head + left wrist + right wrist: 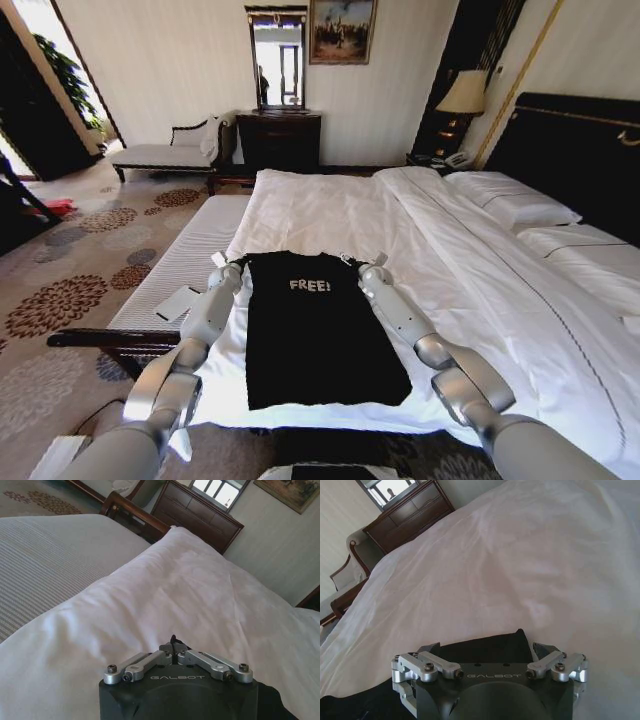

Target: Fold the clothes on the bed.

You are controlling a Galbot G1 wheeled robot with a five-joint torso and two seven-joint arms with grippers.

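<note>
Black T-shirt [318,330] spread flat near the bed's [330,205] foot edge. Left claw [222,262] pinching its left shoulder. Right claw [372,262] open at the right.

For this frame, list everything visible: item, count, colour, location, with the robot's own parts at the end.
Black short-sleeved cotton T-shirt: one, black with white FREE! lettering, flat on the bed's near edge.
Large white-sheeted bed: one, white, dark headboard at right.
Pillows: two, white, by the headboard.
Pale striped bench: one, left of the bed.
Dark wooden dresser: one, far wall, mirror above.
Chaise lounge: one, pale, left of the dresser.
Table lamp: one, beside the headboard.
Left end effector: at the shirt's left shoulder.
Right end effector: at the shirt's right shoulder.
</note>
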